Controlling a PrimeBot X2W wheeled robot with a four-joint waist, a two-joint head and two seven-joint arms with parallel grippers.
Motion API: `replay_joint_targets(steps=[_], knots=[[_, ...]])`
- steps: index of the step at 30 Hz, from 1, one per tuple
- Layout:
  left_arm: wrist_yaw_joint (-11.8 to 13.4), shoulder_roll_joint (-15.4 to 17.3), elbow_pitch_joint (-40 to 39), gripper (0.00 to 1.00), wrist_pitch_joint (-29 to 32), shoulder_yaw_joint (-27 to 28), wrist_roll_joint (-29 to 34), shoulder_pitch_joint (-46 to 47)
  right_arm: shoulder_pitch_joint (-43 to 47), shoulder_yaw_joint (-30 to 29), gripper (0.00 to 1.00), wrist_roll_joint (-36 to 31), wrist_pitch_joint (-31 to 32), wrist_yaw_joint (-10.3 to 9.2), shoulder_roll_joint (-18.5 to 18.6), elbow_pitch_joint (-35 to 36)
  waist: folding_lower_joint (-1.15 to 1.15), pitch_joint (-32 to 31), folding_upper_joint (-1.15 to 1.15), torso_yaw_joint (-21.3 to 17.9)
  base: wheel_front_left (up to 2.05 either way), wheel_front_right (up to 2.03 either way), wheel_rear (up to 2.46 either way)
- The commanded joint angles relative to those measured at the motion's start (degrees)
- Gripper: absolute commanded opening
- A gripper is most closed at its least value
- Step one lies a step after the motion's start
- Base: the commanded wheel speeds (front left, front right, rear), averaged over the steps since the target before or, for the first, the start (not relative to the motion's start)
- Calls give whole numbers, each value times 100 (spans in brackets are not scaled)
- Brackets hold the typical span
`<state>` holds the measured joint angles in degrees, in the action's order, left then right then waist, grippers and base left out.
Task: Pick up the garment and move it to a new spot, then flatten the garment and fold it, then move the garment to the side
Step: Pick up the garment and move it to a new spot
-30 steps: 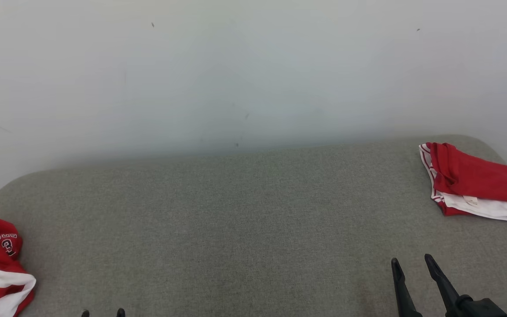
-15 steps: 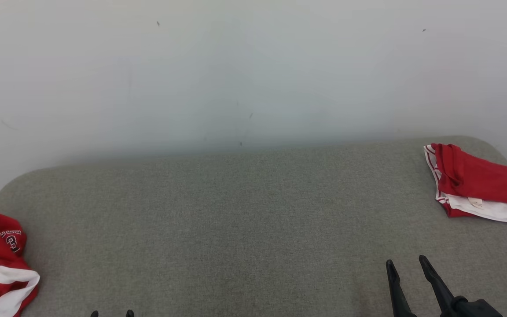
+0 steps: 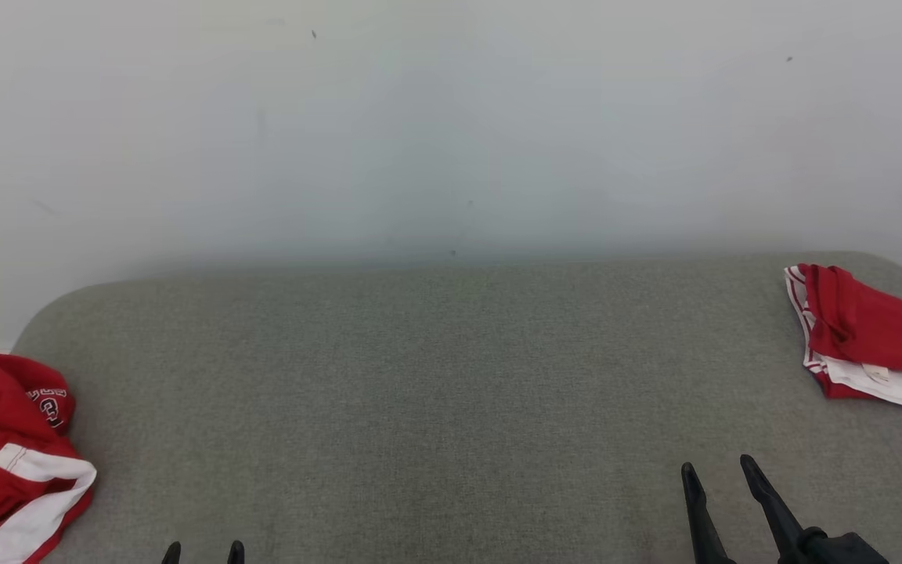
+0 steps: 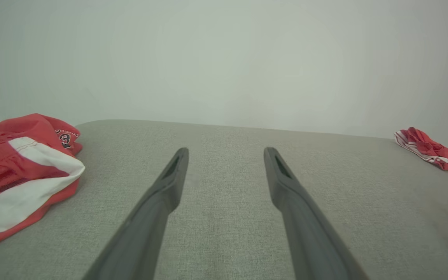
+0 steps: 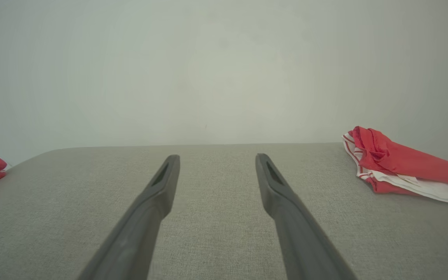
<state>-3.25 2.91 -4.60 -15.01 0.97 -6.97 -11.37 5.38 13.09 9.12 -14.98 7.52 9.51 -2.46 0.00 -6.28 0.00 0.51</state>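
A crumpled red garment [image 3: 5, 439] with white panels and dark lettering lies at the left end of the grey fabric surface [image 3: 451, 376]. In the left wrist view this garment [image 4: 21, 175] sits left of my left gripper [image 4: 226, 149], which is open and empty. Only its fingertips [image 3: 172, 552] show at the bottom of the head view. A second red and white garment [image 3: 874, 345] lies folded at the far right end. My right gripper [image 3: 717, 468] hovers open and empty over the surface, below and left of that folded garment [image 5: 403, 167].
A plain pale wall [image 3: 451, 133] rises right behind the surface. The surface has rounded far corners, and its left edge runs beside the crumpled garment. A wide stretch of bare grey fabric lies between the two garments.
The head view has swung left, so both garments and the wall marks sit further right in the picture. Both grippers stay open and low, nothing taken hold of.
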Motion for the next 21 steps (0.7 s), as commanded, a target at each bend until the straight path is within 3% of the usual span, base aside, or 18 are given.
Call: replay_joint_targets(steps=[1, 21], knots=[[31, 4, -22, 100, -20, -8, 42, 60, 25, 8, 100, 43, -24, -6, 11, 26, 0, 26, 0, 137, 0, 0, 0], [418, 4, -265, 100, -19, -74, -13, 190, -82, 317, 100, 157, -24, -6, -26, 205, 0, 104, 0, 1829, 0, 0, 0]])
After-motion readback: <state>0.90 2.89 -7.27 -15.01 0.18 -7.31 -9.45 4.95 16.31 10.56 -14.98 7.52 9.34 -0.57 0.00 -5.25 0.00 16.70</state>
